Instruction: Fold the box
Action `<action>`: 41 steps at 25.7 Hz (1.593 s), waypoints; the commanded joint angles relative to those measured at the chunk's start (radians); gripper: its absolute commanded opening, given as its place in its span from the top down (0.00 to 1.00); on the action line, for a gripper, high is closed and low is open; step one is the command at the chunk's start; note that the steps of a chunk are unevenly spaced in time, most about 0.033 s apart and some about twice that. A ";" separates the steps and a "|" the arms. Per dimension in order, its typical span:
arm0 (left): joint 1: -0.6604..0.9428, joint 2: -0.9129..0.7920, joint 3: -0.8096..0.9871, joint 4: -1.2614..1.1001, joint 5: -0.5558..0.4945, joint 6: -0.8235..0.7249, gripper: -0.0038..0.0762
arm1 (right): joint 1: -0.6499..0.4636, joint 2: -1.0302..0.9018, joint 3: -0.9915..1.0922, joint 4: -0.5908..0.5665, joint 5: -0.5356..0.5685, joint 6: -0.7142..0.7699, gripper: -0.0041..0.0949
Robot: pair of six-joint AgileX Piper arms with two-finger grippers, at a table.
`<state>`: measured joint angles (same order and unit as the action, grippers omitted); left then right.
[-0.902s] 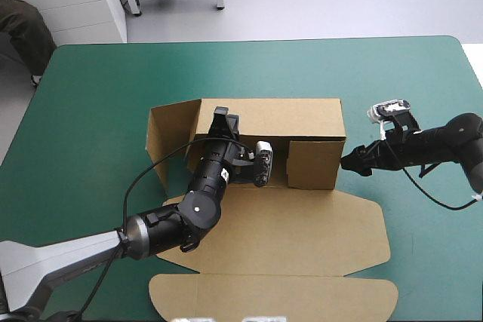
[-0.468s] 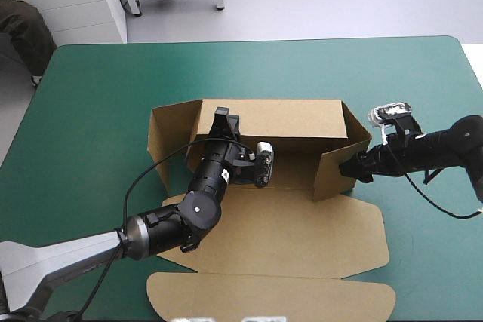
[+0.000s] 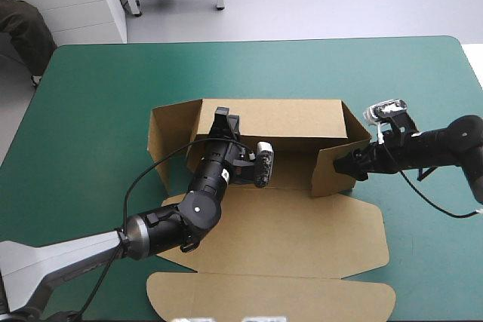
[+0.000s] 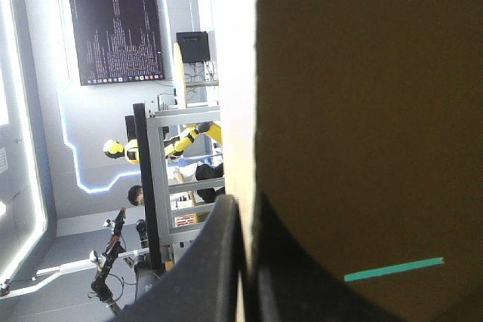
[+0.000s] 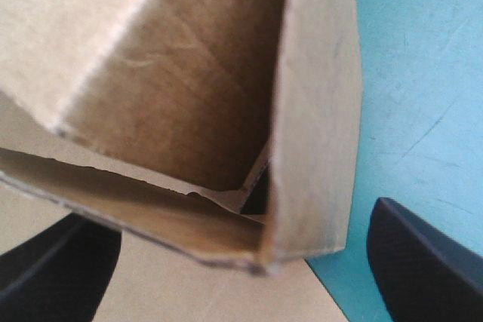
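Teal-green cover point(image 3: 90, 96) carries the box point(image 3: 287, 224) at mid-table: back wall up, both end flaps raised, lid flat twd the near edge.

High view: left gripper point(image 3: 220, 120) reaches in at the back wall. The right gripper point(image 3: 352, 165) sits at the right end flap point(image 3: 332, 171), which stands angled, not square.

Left wrist view: black fingers all but closed, board edge pinched btwn them.

Right wrist view: fingers wide apart, flap corner btwn them, prob. untouched, though that's hard to tell.

Step in hand, I judge: swing that flap in. Push low, near the crease, w/ the left clamp steadying the wall, so the board hinges, not buckles.
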<state>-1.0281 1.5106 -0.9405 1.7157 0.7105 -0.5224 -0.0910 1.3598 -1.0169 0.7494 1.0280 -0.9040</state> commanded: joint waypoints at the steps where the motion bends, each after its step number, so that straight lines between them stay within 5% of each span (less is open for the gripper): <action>1: -0.006 -0.032 -0.020 0.086 -0.012 -0.009 0.96 | 0.055 -0.034 -0.011 0.037 -0.048 -0.009 0.15; 10: -0.006 -0.032 -0.020 0.086 -0.012 -0.009 0.96 | 0.254 -0.152 0.202 0.035 -0.519 0.055 0.18; 18: -0.006 -0.032 -0.020 0.086 -0.012 -0.009 0.96 | 0.380 -0.198 0.327 0.072 -0.822 0.099 0.18; 21: -0.006 -0.032 -0.020 0.086 -0.009 -0.009 0.96 | 0.457 -0.198 0.334 0.094 -1.004 0.113 0.32; 22: -0.006 -0.032 -0.020 0.086 -0.009 -0.009 0.96 | 0.467 -0.198 0.334 0.094 -1.028 0.122 0.38; 26: -0.006 -0.032 -0.020 0.086 -0.002 -0.009 0.96 | 0.476 -0.198 0.334 0.088 -1.044 0.115 0.94; 36: -0.006 -0.032 -0.020 0.086 0.004 -0.014 0.94 | 0.476 -0.198 0.334 0.090 -1.054 0.095 0.97; 41: -0.006 -0.032 -0.020 0.086 -0.039 0.033 0.63 | 0.476 -0.198 0.334 0.090 -1.049 0.095 0.97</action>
<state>-1.0281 1.5106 -0.9405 1.7082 0.6795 -0.4962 0.3778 1.1919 -0.6526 0.8337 0.0000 -0.7985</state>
